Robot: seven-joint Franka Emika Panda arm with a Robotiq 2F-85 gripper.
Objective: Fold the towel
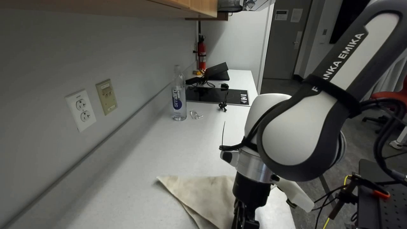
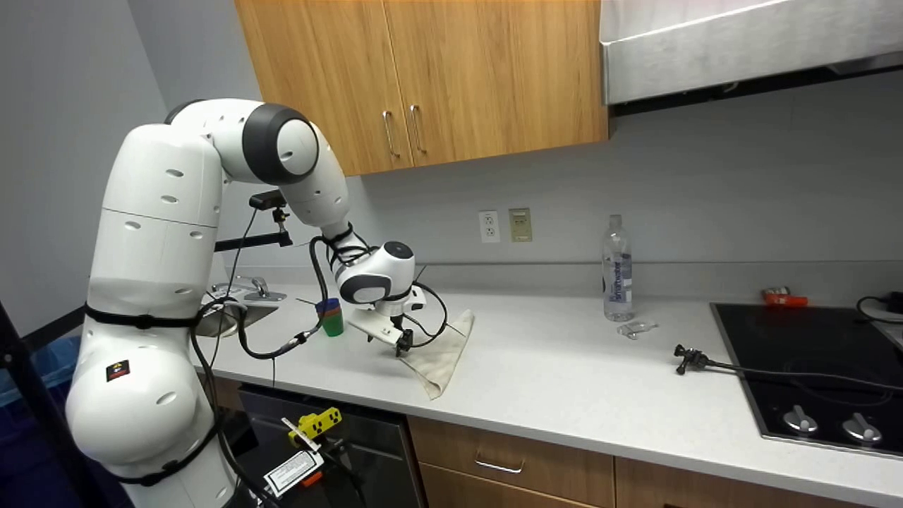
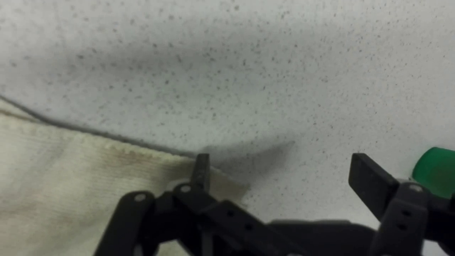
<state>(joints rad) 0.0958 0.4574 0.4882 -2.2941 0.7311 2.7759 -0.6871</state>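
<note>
The cream towel [image 1: 203, 194] lies on the counter, roughly triangular, with a second layer showing along one edge. It also shows in an exterior view [image 2: 441, 363], partly hidden by the arm, and at lower left in the wrist view [image 3: 71, 174]. My gripper [image 3: 280, 156] is open, with its fingers wide apart. Its left finger is over the towel's corner, and the tip of that corner reaches a little way between the fingers. The right finger is over bare counter. In both exterior views the gripper [image 1: 244, 219] points down at the towel's edge [image 2: 403, 343]; the fingertips are hard to see there.
A green cup [image 3: 435, 172] is right of the right finger; in an exterior view it shows as a blue, red and green stack [image 2: 331, 317]. A water bottle [image 1: 179, 98] stands by the wall. A cooktop [image 2: 811, 374], sink [image 2: 219, 321] and overhead cabinets [image 2: 437, 77] surround.
</note>
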